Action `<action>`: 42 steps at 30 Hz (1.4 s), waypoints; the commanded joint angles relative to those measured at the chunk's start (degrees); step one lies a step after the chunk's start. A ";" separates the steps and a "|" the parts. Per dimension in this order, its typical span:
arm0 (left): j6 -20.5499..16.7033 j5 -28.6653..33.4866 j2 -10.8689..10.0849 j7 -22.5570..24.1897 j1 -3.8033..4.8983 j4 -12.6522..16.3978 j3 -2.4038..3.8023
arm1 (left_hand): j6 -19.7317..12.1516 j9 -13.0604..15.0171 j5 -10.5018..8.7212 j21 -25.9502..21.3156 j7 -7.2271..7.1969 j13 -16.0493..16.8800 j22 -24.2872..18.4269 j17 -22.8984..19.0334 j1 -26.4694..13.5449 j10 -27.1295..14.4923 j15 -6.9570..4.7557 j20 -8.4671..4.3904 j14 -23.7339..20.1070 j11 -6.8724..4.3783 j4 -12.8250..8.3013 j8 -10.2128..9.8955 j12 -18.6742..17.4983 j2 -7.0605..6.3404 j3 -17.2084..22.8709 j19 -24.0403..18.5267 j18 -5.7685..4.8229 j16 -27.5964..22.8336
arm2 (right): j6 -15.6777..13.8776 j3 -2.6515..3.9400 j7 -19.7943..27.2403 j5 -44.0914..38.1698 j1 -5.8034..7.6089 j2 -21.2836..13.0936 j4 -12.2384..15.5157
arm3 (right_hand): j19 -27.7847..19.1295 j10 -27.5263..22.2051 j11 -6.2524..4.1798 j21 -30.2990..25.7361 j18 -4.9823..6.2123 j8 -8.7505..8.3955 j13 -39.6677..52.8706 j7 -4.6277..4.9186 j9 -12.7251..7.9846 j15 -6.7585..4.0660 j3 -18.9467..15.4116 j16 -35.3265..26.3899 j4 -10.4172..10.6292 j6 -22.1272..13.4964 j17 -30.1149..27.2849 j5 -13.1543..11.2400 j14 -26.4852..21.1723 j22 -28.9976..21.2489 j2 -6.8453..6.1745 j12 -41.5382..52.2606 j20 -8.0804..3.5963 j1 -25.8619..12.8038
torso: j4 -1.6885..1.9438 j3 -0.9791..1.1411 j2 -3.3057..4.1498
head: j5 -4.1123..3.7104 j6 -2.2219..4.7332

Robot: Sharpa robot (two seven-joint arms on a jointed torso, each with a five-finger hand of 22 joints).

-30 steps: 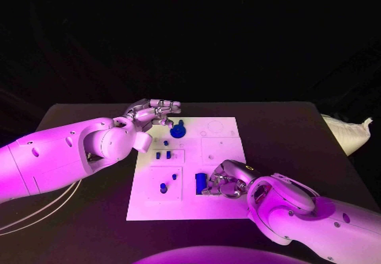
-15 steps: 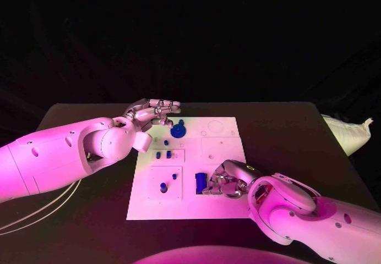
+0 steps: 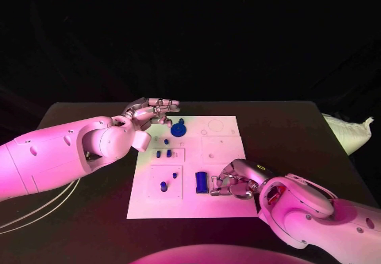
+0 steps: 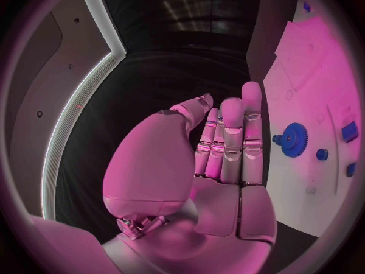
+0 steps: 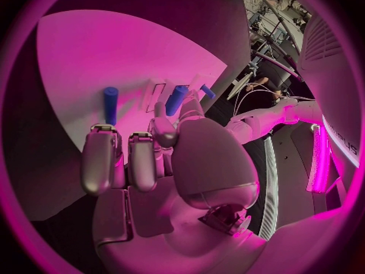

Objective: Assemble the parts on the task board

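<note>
The left hand point(image 3: 153, 114) hovers over the far left corner of the task board point(image 3: 223, 208), fingers straight and together, holding nothing; the blue gear point(image 3: 179, 131) stands just beside it. Bare black table point(image 3: 83, 220) lies open left of the board. Small blue pegs point(image 3: 163, 154) stand mid-board. The blue block point(image 3: 201, 182) sits near the front edge, and the right hand point(image 3: 233, 182) is just beside it, fingers curled; whether they touch cannot be told. The letters "sys" are readable on the robot's body.
</note>
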 commanded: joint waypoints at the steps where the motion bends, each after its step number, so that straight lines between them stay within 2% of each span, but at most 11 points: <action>1: 0.80 -0.16 -0.08 0.20 0.01 0.22 0.03 | -0.39 0.08 0.02 -0.29 0.06 0.00 -0.06 0.02 -0.40 -0.36 -0.01 0.34 -0.32 0.04 -0.07 0.32 0.33 0.04 -0.43 -0.06 0.65 0.28 | -2.32 0.14 0.85 -0.33 0.47 -2.03 0.86 | -0.22 -0.55 0.20 -0.39 -0.73 -1.11 -0.45 0.31 -0.34 -0.21 3.23 0.16 -2.41 -1.28 1.18 2.24 3.62 0.00 3.11 -0.85 -0.26 5.33 | -0.18 -0.03 -0.05 | -0.06 0.02; 2: 0.79 -0.16 -0.12 0.20 0.01 0.24 0.03 | -0.39 0.08 0.02 -0.29 0.06 0.00 -0.06 0.02 -0.40 -0.36 -0.01 0.34 -0.32 0.04 -0.07 0.32 0.33 0.04 -0.43 -0.06 0.65 0.28 | -2.51 0.16 0.85 -0.15 0.69 -2.80 1.02 | -0.21 -0.82 0.41 -0.39 -0.73 -1.75 -0.69 0.73 -0.68 -0.03 4.34 0.18 -2.99 -1.78 1.23 2.10 3.62 0.01 4.05 -1.32 -0.25 6.60 | -0.27 -0.06 -0.09 | -0.07 0.02; 4: 0.76 -0.16 -0.18 0.22 0.01 0.29 0.03 | -0.39 0.08 0.02 -0.29 0.06 0.00 -0.06 0.02 -0.40 -0.36 -0.01 0.34 -0.32 0.04 -0.07 0.32 0.33 0.04 -0.43 -0.06 0.65 0.28 | -2.78 0.20 0.83 0.07 0.97 -4.17 1.34 | -0.18 -0.94 0.72 -0.36 -0.79 -2.85 -0.95 0.99 -1.45 0.23 5.43 0.19 -3.26 -2.39 1.25 2.78 3.62 0.08 4.80 -1.79 0.01 7.30 | -0.35 -0.07 -0.15 | -0.05 -0.09; 9: 0.73 -0.16 -0.33 0.24 0.01 0.38 0.02 | -0.39 0.08 0.02 -0.29 0.06 0.00 -0.06 0.02 -0.40 -0.36 -0.01 0.34 -0.32 0.04 -0.07 0.32 0.33 0.04 -0.43 -0.06 0.65 0.28 | -2.97 0.24 0.49 -0.10 1.28 -6.75 1.88 | -0.14 -0.70 1.04 -0.31 -0.80 -4.13 -0.97 1.27 -2.72 0.56 6.11 0.27 -1.89 -1.93 1.38 3.06 3.64 0.17 5.41 -1.95 0.41 5.60 | -0.39 -0.02 -0.11 | -0.73 -0.28; 11: 0.72 -0.16 -0.45 0.24 0.01 0.44 0.02 | -0.39 0.08 0.02 -0.29 0.06 0.00 -0.06 0.02 -0.40 -0.36 -0.01 0.34 -0.32 0.04 -0.07 0.32 0.33 0.04 -0.43 -0.06 0.65 0.28 | -2.71 0.25 0.19 -0.62 1.32 -7.50 1.92 | -0.10 -0.56 1.02 -0.27 -0.80 -4.23 -0.94 1.19 -3.02 0.59 5.98 0.31 -0.94 -1.18 1.44 2.72 3.65 0.24 5.32 -1.95 0.47 4.31 | -0.55 0.01 -0.08 | -0.76 -0.33; 17: 0.75 -0.16 -0.44 0.27 0.01 0.48 0.02 | -0.39 0.08 0.02 -0.29 0.06 0.00 -0.06 0.02 -0.40 -0.36 -0.01 0.34 -0.32 0.04 -0.07 0.32 0.33 0.04 -0.43 -0.06 0.65 0.28 | -1.16 0.25 -0.80 -3.12 1.19 -8.04 1.66 | -0.11 -0.24 0.83 -0.28 -0.77 -4.43 -0.76 0.88 -3.57 0.45 5.60 0.26 1.27 0.33 1.40 2.44 3.63 0.23 4.69 -1.88 0.43 1.58 | -0.76 0.03 -0.12 | -1.03 -0.12; 22: 0.82 -0.16 -0.28 0.26 0.00 0.53 0.02 | -0.39 0.08 0.02 -0.29 0.06 0.00 -0.06 0.02 -0.40 -0.36 -0.01 0.34 -0.32 0.04 -0.07 0.32 0.33 0.04 -0.43 -0.06 0.65 0.28 | 0.68 0.24 -1.55 -4.81 0.91 -7.33 0.46 | -0.14 0.24 0.72 -0.34 -0.75 -4.48 0.07 0.73 -3.66 0.36 5.52 0.15 2.19 0.98 1.26 2.48 3.59 0.17 4.17 -0.85 0.36 0.63 | -0.55 -0.04 -0.18 | -1.59 -0.08; 26: 0.82 -0.16 -0.27 0.26 0.00 0.58 0.02 | -0.39 0.08 0.02 -0.29 0.06 0.00 -0.06 0.02 -0.40 -0.36 -0.01 0.34 -0.32 0.04 -0.07 0.32 0.33 0.04 -0.43 -0.06 0.65 0.28 | 1.85 0.22 -1.89 -5.42 0.56 -6.18 -0.67 | -0.20 0.23 0.68 -0.45 -0.72 -4.62 0.25 0.66 -3.54 0.31 4.81 0.09 3.27 1.28 1.21 4.63 3.57 0.02 3.06 -0.86 0.30 -0.67 | -0.55 -0.11 -0.17 | -1.81 0.04; 29: 0.85 -0.16 -0.24 0.24 0.00 0.56 0.02 | -0.39 0.08 0.02 -0.29 0.06 0.00 -0.06 0.02 -0.40 -0.36 -0.01 0.34 -0.32 0.04 -0.07 0.32 0.33 0.04 -0.43 -0.06 0.65 0.28 | 2.58 0.21 -2.07 -6.27 0.13 -5.21 -1.43 | -0.25 0.14 0.69 -0.53 -0.70 -4.75 0.25 0.66 -3.45 0.32 4.18 0.07 3.87 1.30 1.21 5.42 3.57 -0.09 2.35 -1.03 0.29 -1.41 | -0.37 -0.03 -0.14 | -2.07 0.01; 34: 0.84 -0.16 -0.28 0.21 0.00 0.54 0.02 | -0.39 0.08 0.02 -0.29 0.06 0.00 -0.06 0.02 -0.40 -0.36 -0.01 0.34 -0.32 0.04 -0.07 0.32 0.33 0.04 -0.43 -0.06 0.65 0.28 | 3.26 0.19 -2.22 -7.67 -0.29 -4.10 -2.41 | -0.31 0.02 0.68 -0.63 -0.68 -4.89 0.24 0.64 -3.30 0.31 3.42 0.01 4.19 1.32 1.16 6.47 3.55 -0.22 1.67 -1.24 0.29 -1.99 | -0.30 -0.13 -0.12 | -2.14 0.07; 42: 0.86 -0.45 -0.25 0.18 0.00 0.55 0.02 | -0.42 0.09 0.03 -0.31 0.05 0.02 -0.09 -0.16 -0.35 -0.43 -0.03 0.34 -0.36 0.03 -0.17 0.44 0.56 0.13 -0.46 -0.03 0.66 0.27 | 5.06 0.17 -2.35 -9.26 -0.51 -3.10 -3.51 | -0.35 -0.19 0.63 -0.69 -0.67 -4.91 0.03 0.59 -3.08 0.28 3.22 0.07 3.54 1.43 1.31 6.34 3.57 -0.27 1.09 -1.70 0.28 -0.86 | -0.10 -0.16 -0.08 | -2.20 0.06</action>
